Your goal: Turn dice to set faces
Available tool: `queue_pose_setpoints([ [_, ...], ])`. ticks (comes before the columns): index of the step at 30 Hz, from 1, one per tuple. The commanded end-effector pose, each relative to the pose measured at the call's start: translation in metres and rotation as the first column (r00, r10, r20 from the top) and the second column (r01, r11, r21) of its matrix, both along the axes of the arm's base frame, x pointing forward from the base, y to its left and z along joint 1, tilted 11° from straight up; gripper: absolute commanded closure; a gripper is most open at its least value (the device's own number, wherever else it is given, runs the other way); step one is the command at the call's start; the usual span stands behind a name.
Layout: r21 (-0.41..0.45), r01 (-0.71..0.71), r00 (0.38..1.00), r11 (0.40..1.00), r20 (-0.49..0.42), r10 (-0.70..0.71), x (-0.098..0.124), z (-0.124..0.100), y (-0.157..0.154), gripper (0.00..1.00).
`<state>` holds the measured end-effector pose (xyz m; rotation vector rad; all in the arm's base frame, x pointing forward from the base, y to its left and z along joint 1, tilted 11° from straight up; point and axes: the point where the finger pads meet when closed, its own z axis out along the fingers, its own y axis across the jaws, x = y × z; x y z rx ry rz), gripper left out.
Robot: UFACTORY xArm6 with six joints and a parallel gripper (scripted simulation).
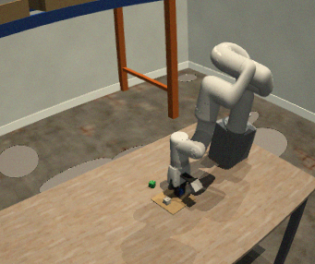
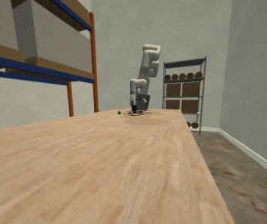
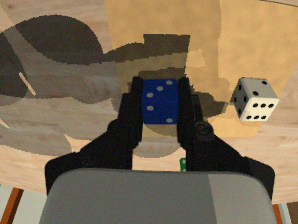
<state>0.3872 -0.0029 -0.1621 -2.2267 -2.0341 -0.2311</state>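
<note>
Blue die (image 1: 181, 191) (image 3: 160, 101): gripped; 2 visible, top n/c.
Claw (image 1: 180, 188) (image 2: 134, 112) (image 3: 160, 91): was closed on blue.
White die (image 1: 166, 200) (image 2: 131, 113) (image 3: 255, 100): on mat (image 1: 173, 210) (image 2: 135, 115) (image 3: 255, 45), 3 o'clock of claw, wrist view; 6 visible, top n/c.
Green die (image 1: 151, 184) (image 2: 119, 113) (image 3: 183, 164): off mat.
Left: release, retreat.

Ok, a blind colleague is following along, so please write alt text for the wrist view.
A blue die sits between the black fingers of the hand. To its right, a white die rests on a tan mat; a sliver of green die shows below.
</note>
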Motion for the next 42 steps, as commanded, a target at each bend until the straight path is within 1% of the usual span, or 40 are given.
queue_pose_setpoints([
  [1, 0.0, 0.0, 1.0, 1.0, 0.003, 0.0, 0.0013, 0.0008, -0.0002, 0.79],
  [42, 0.0, 0.0, 1.0, 1.0, 0.003, 0.0, 0.0014, -0.0031, 0.0005, 0.79],
])
